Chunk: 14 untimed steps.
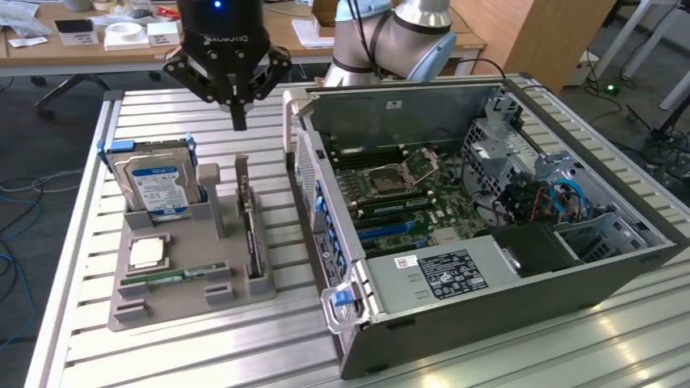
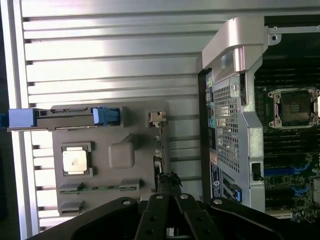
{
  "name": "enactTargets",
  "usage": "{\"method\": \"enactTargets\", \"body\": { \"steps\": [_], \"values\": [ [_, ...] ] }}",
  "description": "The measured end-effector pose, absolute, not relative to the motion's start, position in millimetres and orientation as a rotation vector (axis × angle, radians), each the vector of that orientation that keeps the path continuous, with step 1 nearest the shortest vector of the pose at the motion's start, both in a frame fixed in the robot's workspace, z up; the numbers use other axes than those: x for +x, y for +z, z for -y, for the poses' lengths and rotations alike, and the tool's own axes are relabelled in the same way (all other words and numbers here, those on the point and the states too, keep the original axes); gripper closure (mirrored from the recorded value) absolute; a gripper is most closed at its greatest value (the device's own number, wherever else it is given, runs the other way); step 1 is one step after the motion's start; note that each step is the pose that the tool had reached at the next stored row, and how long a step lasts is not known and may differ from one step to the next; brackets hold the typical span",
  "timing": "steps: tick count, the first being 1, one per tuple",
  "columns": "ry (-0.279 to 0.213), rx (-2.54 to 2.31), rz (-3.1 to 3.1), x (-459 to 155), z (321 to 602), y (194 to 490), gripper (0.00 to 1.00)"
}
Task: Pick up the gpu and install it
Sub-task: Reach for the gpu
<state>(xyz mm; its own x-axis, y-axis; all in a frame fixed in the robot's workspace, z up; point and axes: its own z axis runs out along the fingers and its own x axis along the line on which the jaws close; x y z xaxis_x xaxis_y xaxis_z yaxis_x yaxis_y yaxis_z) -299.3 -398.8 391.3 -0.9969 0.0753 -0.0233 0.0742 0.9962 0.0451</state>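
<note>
While I watch from the exterior view, the gripper [image 1: 239, 120] hangs in the air with its two fingers pressed together, holding nothing and well clear of everything on the slatted table [image 1: 161, 356]. The gpu [image 1: 250, 222] stands on its edge in a slot along the 3 o'clock side of the grey holder [image 1: 183, 301]. It lies straight toward 6 o'clock from the fingertips and lower down. Its long axis runs almost 12 to 6 o'clock, tipping slightly toward 5 at the near end, so I see it as a thin dark blade. The gripper's linkage spreads along 9 to 3 o'clock, so I judge the fingers would part across the card's thin dimension, which suits a pinch on its top edge. In the wrist view the card [image 2: 159, 150] appears edge-on as a narrow dark line with its small silvery bracket at one end, and that line leads right up to the closed fingers [image 2: 168, 201]. I read that as the tool sitting roughly over the card's own line. The blue-labelled hard drive [image 1: 157, 184] stands at 9 o'clock of the card. The open computer case [image 1: 518, 283], its motherboard [image 1: 399, 194] exposed, lies at 3 o'clock, just beside the holder.
</note>
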Motion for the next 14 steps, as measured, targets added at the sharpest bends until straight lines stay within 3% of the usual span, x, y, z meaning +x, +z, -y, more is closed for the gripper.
{"method": "enactTargets", "body": {
  "steps": [14],
  "values": [
    [0.069,0.116,-3.114,-309.0,400.5,391.3,0.89]
  ]
}}
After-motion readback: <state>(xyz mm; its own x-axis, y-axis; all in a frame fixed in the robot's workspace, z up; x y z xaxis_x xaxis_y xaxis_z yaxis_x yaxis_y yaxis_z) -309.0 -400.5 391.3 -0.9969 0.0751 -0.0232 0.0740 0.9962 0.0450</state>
